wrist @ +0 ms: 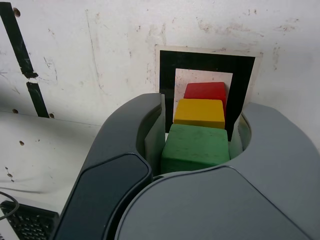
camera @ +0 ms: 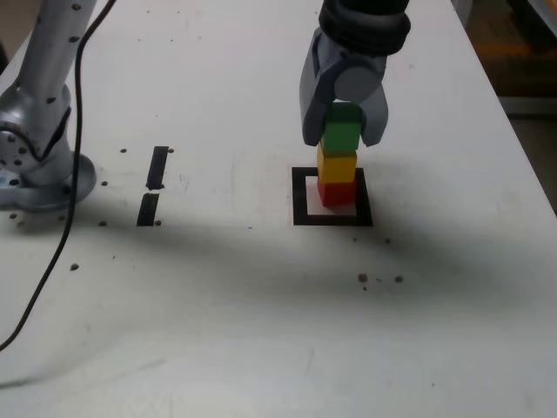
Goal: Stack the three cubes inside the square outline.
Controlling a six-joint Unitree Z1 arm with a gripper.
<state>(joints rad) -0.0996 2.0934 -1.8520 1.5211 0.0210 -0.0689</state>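
- Two cubes in one stack inside the square (camera: 300, 198): red cube (camera: 337, 192) at the bottom on the white inside, yellow cube (camera: 337, 165) on it, green cube (camera: 342, 133) just above the yellow one.
- Stack toward the exterior view's right of the square's inside, close to the far tape edge; red cube's foot clear of the near tape edge.
- Stack roughly in line, with the green cube a little toward the exterior view's right of the yellow one.
- Gripper (camera: 343, 129) down over the stack from above, one grey finger on each side of the green cube.
- In the wrist view, gripper (wrist: 197, 145) with the green cube (wrist: 195, 148) between its jaws; finger faces right against the cube's sides, or very nearly. Cannot tell whether clamped or just let go.
- Yellow cube (wrist: 199, 112) and red cube (wrist: 205, 90) visible beyond the green one in the wrist view, framed by the square (wrist: 167, 75).
- Two short black tape strips (camera: 157, 167) on the table (camera: 261, 331), well apart from the square, toward the exterior view's left.
- Arm base (camera: 39, 165) at the exterior view's far left, with a black cable (camera: 65, 235) trailing across the table.
- Small dark specks (camera: 379, 279) on the table near the square's near side.
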